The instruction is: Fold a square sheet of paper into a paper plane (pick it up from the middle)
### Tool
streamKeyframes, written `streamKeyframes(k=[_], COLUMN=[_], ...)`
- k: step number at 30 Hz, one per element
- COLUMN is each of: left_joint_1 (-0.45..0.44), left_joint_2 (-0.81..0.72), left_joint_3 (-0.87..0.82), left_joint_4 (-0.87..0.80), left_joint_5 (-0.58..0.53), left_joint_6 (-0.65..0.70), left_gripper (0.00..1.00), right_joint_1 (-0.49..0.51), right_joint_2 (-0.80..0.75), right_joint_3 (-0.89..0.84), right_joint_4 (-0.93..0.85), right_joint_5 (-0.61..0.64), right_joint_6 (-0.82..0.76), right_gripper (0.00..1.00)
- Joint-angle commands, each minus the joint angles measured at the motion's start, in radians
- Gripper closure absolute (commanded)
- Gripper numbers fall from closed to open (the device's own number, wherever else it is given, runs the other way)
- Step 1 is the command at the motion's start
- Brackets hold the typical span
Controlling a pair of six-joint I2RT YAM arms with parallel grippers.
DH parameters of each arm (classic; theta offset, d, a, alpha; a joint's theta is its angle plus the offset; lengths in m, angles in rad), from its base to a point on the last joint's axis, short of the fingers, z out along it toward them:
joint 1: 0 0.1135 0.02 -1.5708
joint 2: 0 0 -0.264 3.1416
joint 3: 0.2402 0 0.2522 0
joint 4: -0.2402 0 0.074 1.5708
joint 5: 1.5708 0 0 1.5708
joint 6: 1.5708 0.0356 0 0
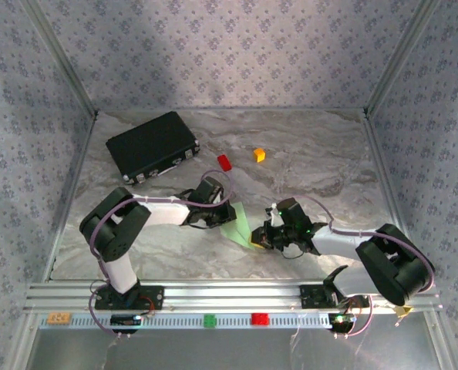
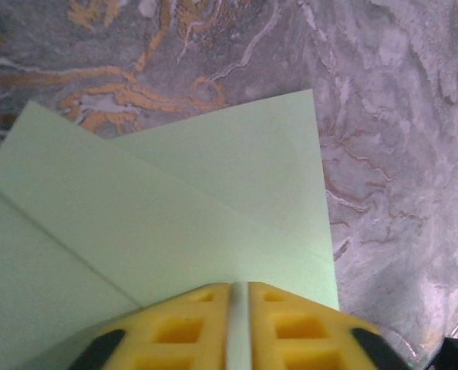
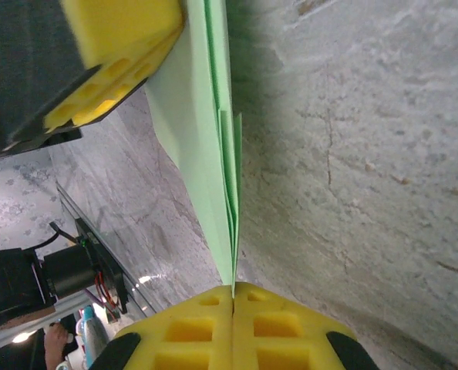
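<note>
1. Patterned wallpaper encloses a grey marbled counter (image 1: 314, 166). A black rectangular case (image 1: 152, 146), a small red block (image 1: 224, 162) and a small orange block (image 1: 259, 154) sit toward its far side, well apart from the work.
2. Work item: the thin, light green square sheet of paper (image 1: 237, 225), already creased into overlapping layers, is at the counter's centre, between the two arms.
3. Left pincer (image 2: 239, 287): slightly open just above the sheet, with green paper showing beneath its yellow fingers (image 2: 179, 327).
4. Right pincer (image 3: 234, 291): pressed together on the sheet's opposite tip.
5. Governing relation: the sheet's long axis runs from one pincer straight to the other. The right wrist view sees it edge-on, but the top view shows its face from above. Neither arm is nearer – only the right one holds its end.
6. Whether the lower edge touches the counter cannot be told.
7. Judgement: the next crease probably needs the left pincer to move while the right keeps hold. Pulling both ends along the axis risks a tear.
</note>
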Motion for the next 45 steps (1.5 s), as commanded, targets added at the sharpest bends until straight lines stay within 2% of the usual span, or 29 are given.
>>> streamKeyframes(k=[1, 4, 7, 12, 16, 18, 20, 23, 25, 28, 31, 35, 39, 45], left_joint_1=[0.001, 0.0, 0.0, 0.001, 0.003, 0.005, 0.01, 0.019, 0.03, 0.051, 0.075, 0.101, 0.124, 0.141], left_joint_2=[-0.101, -0.169, -0.239, -0.342, -0.419, -0.454, -0.492, -0.547, -0.578, -0.625, -0.671, -0.738, -0.79, -0.821], left_joint_3=[0.004, 0.01, 0.004, -0.028, -0.066, -0.081, -0.094, -0.11, -0.122, -0.141, -0.167, -0.204, -0.227, -0.236], left_joint_4=[-0.043, -0.08, -0.116, -0.155, -0.176, -0.189, -0.209, -0.242, -0.262, -0.293, -0.312, -0.335, -0.358, -0.385], left_joint_5=[-0.006, -0.032, -0.077, -0.154, -0.223, -0.255, -0.288, -0.335, -0.353, -0.369, -0.378, -0.399, -0.409, -0.411], left_joint_6=[0.011, 0.042, 0.068, 0.092, 0.096, 0.096, 0.097, 0.097, 0.096, 0.088, 0.078, 0.055, 0.048, 0.051], left_gripper=[0.78, 0.63, 0.53, 0.43, 0.38, 0.37, 0.36, 0.33, 0.33, 0.33, 0.33, 0.32, 0.32, 0.32], right_joint_1=[-0.005, -0.003, 0.005, 0.019, 0.091, 0.146, 0.23, 0.338, 0.38, 0.443, 0.477, 0.522, 0.547, 0.554], right_joint_2=[-0.037, -0.107, -0.197, -0.32, -0.36, -0.351, -0.313, -0.216, -0.146, -0.049, 0.044, 0.162, 0.241, 0.307], right_joint_3=[0.029, 0.065, 0.115, 0.214, 0.324, 0.379, 0.438, 0.515, 0.555, 0.596, 0.624, 0.641, 0.647, 0.664], right_joint_4=[-0.103, -0.25, -0.424, -0.666, -0.847, -0.941, -1.044, -1.211, -1.291, -1.353, -1.358, -1.271, -1.159, -1.042], right_joint_5=[0.027, 0.107, 0.219, 0.357, 0.598, 0.742, 0.956, 1.242, 1.352, 1.45, 1.468, 1.417, 1.295, 1.122], right_joint_6=[-0.062, -0.132, -0.212, -0.32, -0.371, -0.392, -0.395, -0.288, -0.217, -0.163, -0.173, -0.279, -0.374, -0.41], right_gripper=[0.97, 0.98, 0.98, 0.99, 0.99, 0.99, 1.0, 1.0, 1.0, 1.0, 1.0, 0.99, 0.99, 0.93])
